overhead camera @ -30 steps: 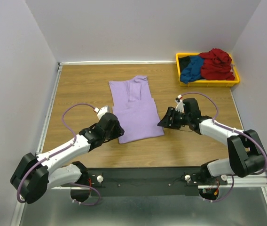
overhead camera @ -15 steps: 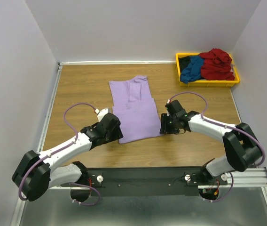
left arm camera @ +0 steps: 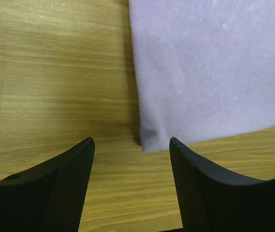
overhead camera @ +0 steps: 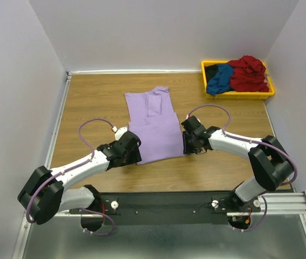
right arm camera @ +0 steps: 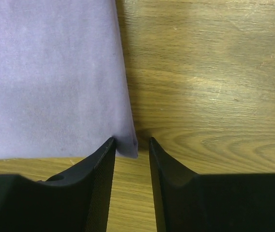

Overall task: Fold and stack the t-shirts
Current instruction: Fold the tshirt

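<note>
A lavender-purple t-shirt, folded lengthwise, lies flat on the wooden table. My left gripper is open at its near left corner; in the left wrist view that corner sits just beyond the gap between the fingers. My right gripper is open at the near right corner; in the right wrist view that corner lies between the fingertips. Dark red, blue and black t-shirts lie heaped in the yellow bin.
The yellow bin stands at the back right corner of the table. Grey walls close in the table at the left, back and right. A black rail with both arm bases runs along the near edge.
Both grippers have come down at the near corners of the lavender t-shirt. The right one hardly travelled sideways, staying near the cloth's corner.
</note>
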`<state>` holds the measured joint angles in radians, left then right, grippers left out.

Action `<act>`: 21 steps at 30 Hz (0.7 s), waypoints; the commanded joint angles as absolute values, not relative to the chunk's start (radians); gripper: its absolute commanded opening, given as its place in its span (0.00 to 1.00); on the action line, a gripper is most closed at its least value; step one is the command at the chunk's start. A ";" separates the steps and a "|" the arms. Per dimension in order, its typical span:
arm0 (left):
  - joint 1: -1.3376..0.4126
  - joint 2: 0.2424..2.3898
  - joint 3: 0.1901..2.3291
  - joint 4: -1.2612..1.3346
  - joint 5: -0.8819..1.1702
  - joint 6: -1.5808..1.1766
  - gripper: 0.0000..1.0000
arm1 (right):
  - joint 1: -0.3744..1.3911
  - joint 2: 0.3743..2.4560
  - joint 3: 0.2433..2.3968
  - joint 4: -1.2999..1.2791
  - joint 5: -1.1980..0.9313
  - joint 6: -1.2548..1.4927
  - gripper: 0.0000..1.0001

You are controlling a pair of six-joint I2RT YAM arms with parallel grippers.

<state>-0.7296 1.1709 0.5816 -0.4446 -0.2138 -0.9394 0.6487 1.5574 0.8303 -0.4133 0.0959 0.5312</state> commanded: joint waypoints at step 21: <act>-0.776 1.276 0.643 -0.500 -0.224 -0.966 0.71 | 0.761 1.681 0.856 -0.588 0.181 0.563 0.01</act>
